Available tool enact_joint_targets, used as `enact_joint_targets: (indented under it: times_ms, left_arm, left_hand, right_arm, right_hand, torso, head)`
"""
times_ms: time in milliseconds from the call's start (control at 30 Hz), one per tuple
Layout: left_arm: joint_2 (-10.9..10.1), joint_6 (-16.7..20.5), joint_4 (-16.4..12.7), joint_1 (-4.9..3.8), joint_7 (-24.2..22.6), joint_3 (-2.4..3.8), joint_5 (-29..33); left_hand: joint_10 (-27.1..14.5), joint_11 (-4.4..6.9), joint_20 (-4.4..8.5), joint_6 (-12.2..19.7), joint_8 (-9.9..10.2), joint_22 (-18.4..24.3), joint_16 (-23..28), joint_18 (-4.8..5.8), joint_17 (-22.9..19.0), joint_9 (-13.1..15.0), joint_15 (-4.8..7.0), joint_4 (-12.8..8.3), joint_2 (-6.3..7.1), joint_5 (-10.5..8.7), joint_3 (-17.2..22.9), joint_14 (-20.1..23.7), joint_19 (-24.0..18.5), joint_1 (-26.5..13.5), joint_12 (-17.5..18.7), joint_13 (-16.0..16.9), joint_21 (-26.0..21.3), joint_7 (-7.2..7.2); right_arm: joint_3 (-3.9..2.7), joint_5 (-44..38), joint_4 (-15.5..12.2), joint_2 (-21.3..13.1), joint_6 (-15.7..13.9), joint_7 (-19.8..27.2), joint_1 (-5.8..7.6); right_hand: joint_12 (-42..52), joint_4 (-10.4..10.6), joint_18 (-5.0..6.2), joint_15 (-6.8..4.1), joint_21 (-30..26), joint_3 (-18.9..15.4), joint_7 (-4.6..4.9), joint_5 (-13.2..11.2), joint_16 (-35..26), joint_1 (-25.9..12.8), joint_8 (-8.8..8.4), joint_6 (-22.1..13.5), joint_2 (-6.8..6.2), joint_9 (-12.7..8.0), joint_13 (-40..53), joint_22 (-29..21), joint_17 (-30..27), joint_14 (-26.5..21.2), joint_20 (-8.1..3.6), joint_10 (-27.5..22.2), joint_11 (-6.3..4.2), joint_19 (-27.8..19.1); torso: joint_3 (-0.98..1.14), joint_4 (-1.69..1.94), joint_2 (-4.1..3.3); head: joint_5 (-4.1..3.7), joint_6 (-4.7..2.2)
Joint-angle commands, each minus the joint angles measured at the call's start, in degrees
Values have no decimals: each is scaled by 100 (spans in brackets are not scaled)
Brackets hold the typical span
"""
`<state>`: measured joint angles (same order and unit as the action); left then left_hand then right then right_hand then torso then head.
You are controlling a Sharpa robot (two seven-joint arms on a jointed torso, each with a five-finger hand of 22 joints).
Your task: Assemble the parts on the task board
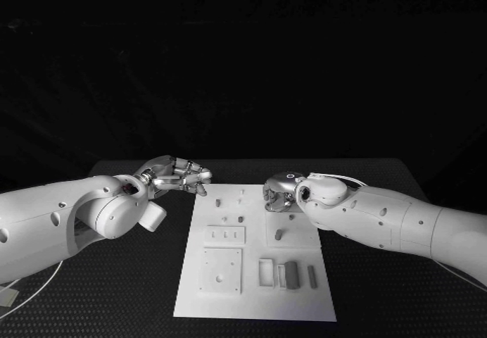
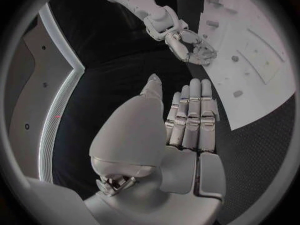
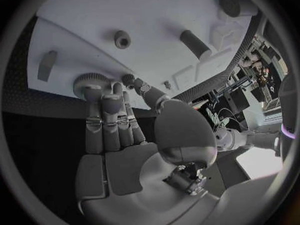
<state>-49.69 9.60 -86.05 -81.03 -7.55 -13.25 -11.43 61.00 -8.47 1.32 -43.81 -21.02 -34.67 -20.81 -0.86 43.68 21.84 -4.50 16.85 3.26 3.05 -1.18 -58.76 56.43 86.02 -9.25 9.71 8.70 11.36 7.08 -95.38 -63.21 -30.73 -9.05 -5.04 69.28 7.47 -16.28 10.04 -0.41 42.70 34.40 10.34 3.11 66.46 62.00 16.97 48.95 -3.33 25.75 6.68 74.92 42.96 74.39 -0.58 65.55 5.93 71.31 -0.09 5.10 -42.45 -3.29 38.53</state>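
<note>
While the left hand [image 1: 174, 176] is hovering empty beside the board [image 1: 256, 296], fingers straight, the right hand [image 1: 279, 193] is reaching with curled fingers over a gear [image 3: 90, 82], seemingly to pick it up.

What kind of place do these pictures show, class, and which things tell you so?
Probably a robotics lab test bench: a white task board with small parts lies on a black table, and two robot hands, left and right, work over it against a dark backdrop.

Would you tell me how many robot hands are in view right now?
2. The left hand hovers over the black table beside the task board's far left corner; the right hand is above the board's far end, fingertips near a gear.
</note>
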Motion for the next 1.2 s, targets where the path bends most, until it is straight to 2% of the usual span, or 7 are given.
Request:
enact_joint_targets:
  times_ms: [33, 200, 367, 600, 800, 1000, 1200]
  left_arm:
    - [19, -15, -10, -8, -29, 1, -6]
    - [28, 9, 14, -8, -39, 1, -6]
    - [8, 19, -18, -9, -37, 2, -2]
    - [-1, 2, -87, -11, -38, 3, 13]
    - [-14, -4, -106, -23, -29, 3, 13]
    - [-7, -20, -95, -29, -25, 3, 13]
    - [18, -23, -49, -28, -25, -6, 14]
  left_hand:
    - [28, -4, -2, -49, 5, -10, 26, -21, 8, -9, 9, -9, 5, 1, 38, -45, 43, -53, 41, -3, -27, 19]
    - [36, -2, -1, -52, 7, -10, 31, -21, 14, -11, 10, -11, 9, 1, 43, -47, 43, -53, 46, -2, -29, 17]
    - [77, 11, -1, -62, 13, -13, 45, -20, 30, -16, 10, -10, 16, 1, 54, -52, 45, -56, 46, 6, -34, 15]
    - [90, 13, -2, -67, 19, -16, 57, -18, 43, -22, 9, -7, 14, -1, 57, -55, 48, -86, 58, 9, -37, 16]
    - [94, 14, -1, -71, 20, -17, 62, -19, 49, -24, 9, -8, 17, -1, 57, -57, 48, -94, 63, 9, -39, 15]
    - [98, 15, 0, -73, 22, -18, 66, -19, 53, -25, 10, -10, 21, -2, 57, -58, 47, -97, 68, 10, -40, 14]
    - [100, 16, 0, -74, 24, -18, 69, -19, 57, -26, 10, -11, 24, -2, 58, -58, 47, -97, 71, 10, -41, 14]
  right_arm:
    - [-1, -84, -6, 6, 165, -29, -10]
    - [-1, -79, 21, 27, 219, -33, -27]
    - [-1, -81, 51, 37, 210, -39, -32]
    - [-1, -87, 120, 75, 193, -61, -55]
    - [-2, -119, 129, 77, 178, -86, -61]
    - [-2, -189, 122, 77, 141, -139, -64]
    - [-2, -262, 68, 98, -38, -200, -67]
  right_hand:
    - [-26, 9, 496, -9, 36, 41, -10, 23, 23, -19, 36, 48, -56, 9, 9, 145, -7, -12, -90, 47, 9, -96]
    - [-27, 14, 496, -10, 49, 43, -14, 23, 32, -28, 42, 61, -59, 12, 11, 144, -10, -14, -91, 52, 8, -98]
    - [-24, 13, 496, -14, 68, 56, -22, 24, 47, -24, 49, 77, -42, 15, 16, 143, -13, -11, -97, 68, 3, -97]
    - [-17, 6, 496, -22, 98, 73, -33, 24, 71, -14, 61, 103, -17, 19, 24, 143, -17, -5, -105, 94, -5, -98]
    - [-8, -7, 496, -32, 129, 92, -45, 24, 96, 5, 73, 130, 11, 24, 34, 143, -22, -1, -112, 127, -16, -99]
    - [27, -35, 496, -63, 185, 158, -78, 23, 138, 116, 110, 206, 59, 44, 65, 142, -33, -1, -127, 222, -48, -113]
    - [75, -44, 496, -105, 263, 193, -116, 23, 209, 239, 155, 287, 75, 85, 123, 143, -35, 17, -140, 333, -92, -112]
  torso:
    - [12, -7, -39]
    - [22, -10, -62]
    - [27, 5, -86]
    - [24, 20, -103]
    - [38, 6, -116]
    - [36, 1, -120]
    - [39, -1, -136]
  head:
    - [7, -21]
    - [-9, -12]
    - [-14, -20]
    - [-21, -9]
    - [-1, 11]
    - [-4, 16]
    - [-18, 3]
